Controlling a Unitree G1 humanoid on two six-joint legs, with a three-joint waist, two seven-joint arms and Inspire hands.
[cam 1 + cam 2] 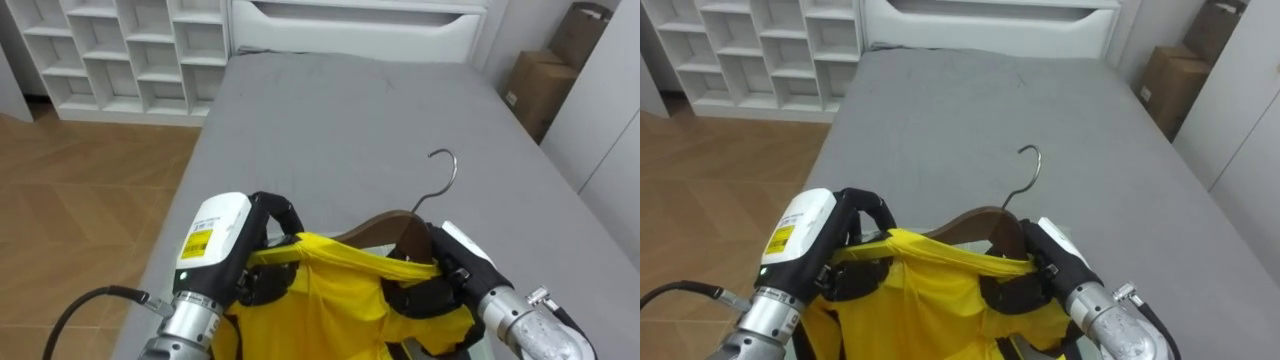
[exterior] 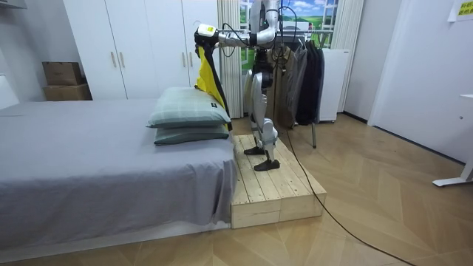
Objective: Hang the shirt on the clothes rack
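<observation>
A yellow garment is stretched between my two hands, low in the eye views, above the grey bed. My left hand has its fingers curled round the cloth's left edge. My right hand grips the cloth's right edge. Behind the stretched edge sits a brown wooden hanger, and its metal hook points away from me. In the room view I stand on a wooden platform beside the bed and hold the yellow garment up over two pillows.
A clothes rack with dark clothes stands behind me by the window. A white cubby shelf and the white headboard lie beyond the bed. Cardboard boxes stand at the far right, and wooden floor runs along the bed's left side.
</observation>
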